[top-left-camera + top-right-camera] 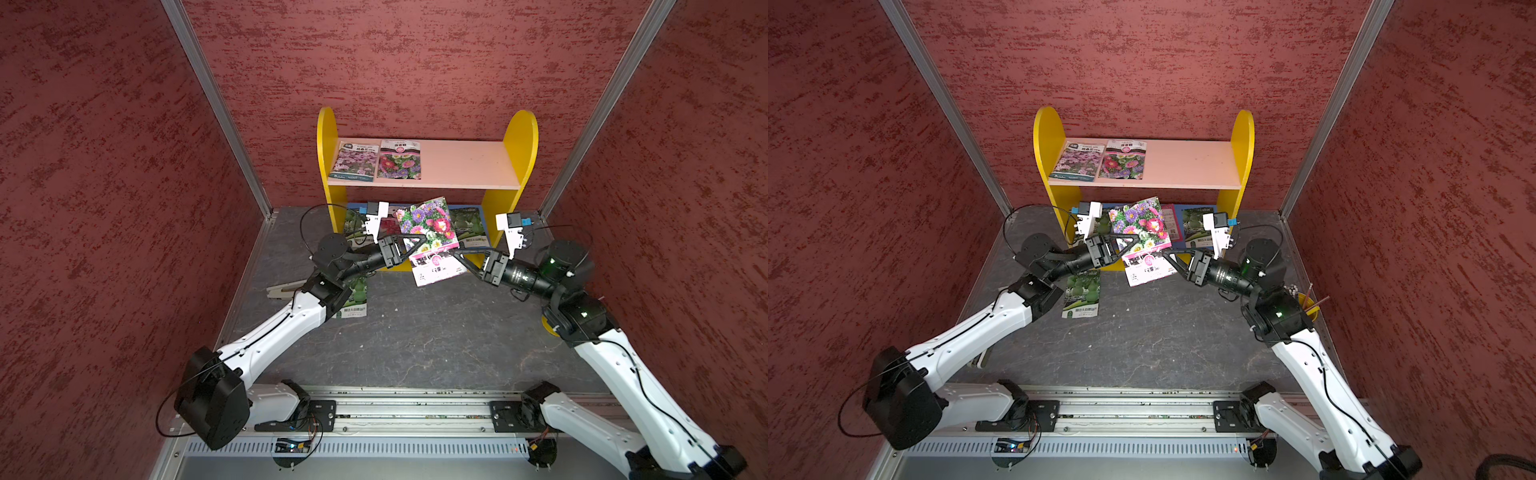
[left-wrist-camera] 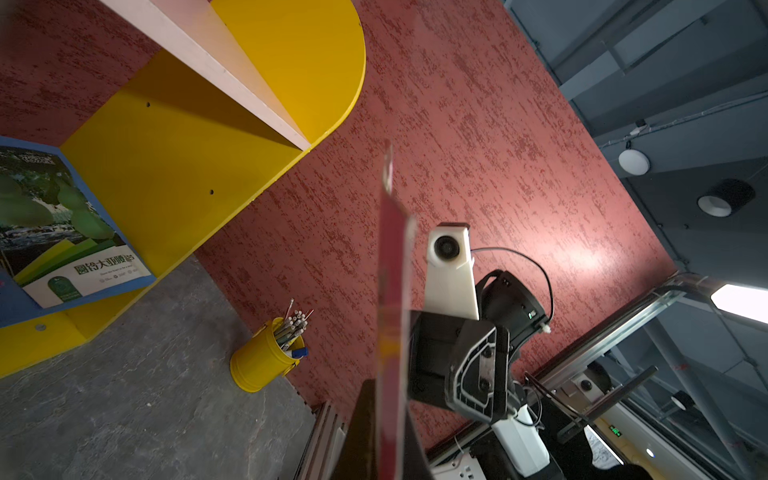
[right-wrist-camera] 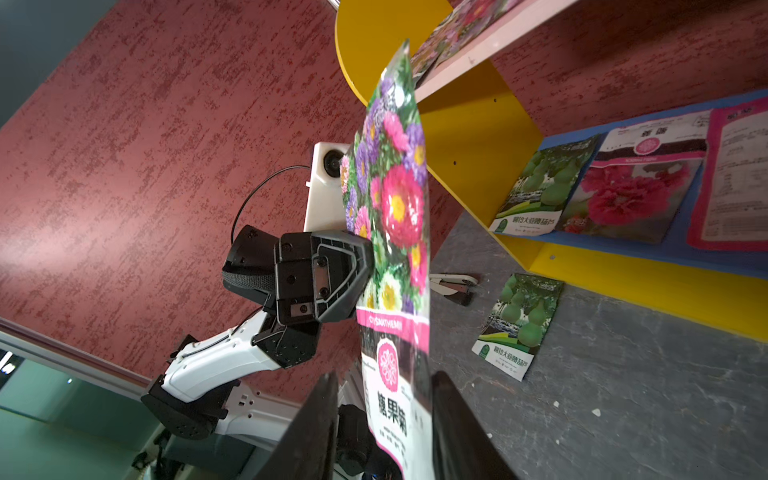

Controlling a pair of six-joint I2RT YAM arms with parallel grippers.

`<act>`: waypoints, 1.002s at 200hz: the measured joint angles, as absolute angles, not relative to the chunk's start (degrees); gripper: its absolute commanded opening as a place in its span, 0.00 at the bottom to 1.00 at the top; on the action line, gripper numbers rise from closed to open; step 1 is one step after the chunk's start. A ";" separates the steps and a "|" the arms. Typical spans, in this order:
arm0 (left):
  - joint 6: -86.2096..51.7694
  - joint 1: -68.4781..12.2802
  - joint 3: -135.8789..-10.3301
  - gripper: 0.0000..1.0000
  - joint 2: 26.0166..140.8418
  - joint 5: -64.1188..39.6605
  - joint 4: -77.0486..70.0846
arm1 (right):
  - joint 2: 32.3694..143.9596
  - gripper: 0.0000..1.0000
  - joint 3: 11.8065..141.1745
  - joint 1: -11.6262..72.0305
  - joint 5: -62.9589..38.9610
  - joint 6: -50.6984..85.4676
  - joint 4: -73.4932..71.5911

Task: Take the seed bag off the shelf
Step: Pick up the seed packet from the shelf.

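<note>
- seed bag (image 1: 430, 232): off the shelf (image 1: 465, 164). It hangs in the air just in front of the blue lower board, tilted, flower print up toward the camera in both top views. It touches no board.
- left gripper (image 1: 417, 243): clamped on the bag's side edge. The right wrist view shows its tip pinching the printed face. By my read it carries the bag alone.
- right gripper (image 1: 459, 254): jaws apart, straddling the bag's lower corner. The right wrist view shows a gap between the bag and the fingers (image 3: 311, 428) on both sides, so no grip.
- Progress: the removal itself looks done. What's left, I'd guess: right gripper closes on the bag again, then left opens and lets go.
- Risk: one edge pinch on a floppy packet, so it may swing or slip.
- On the shelf: two flower packets (image 1: 378, 161) on the pink upper board, gourd packet (image 3: 536, 187) and red-flower packet (image 3: 636, 195) on the lower board. The task doesn't say whether those count.
- Loose gourd packet (image 1: 1081, 293) flat on the floor beside the left arm. Yellow bucket (image 2: 264, 361) of sticks well clear.
</note>
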State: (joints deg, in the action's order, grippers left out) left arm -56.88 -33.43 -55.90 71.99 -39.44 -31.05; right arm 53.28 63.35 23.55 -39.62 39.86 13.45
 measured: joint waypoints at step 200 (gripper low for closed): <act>-53.06 -33.41 -55.90 0.00 67.46 -46.04 -23.29 | 56.73 0.40 69.08 23.59 -44.56 28.82 27.31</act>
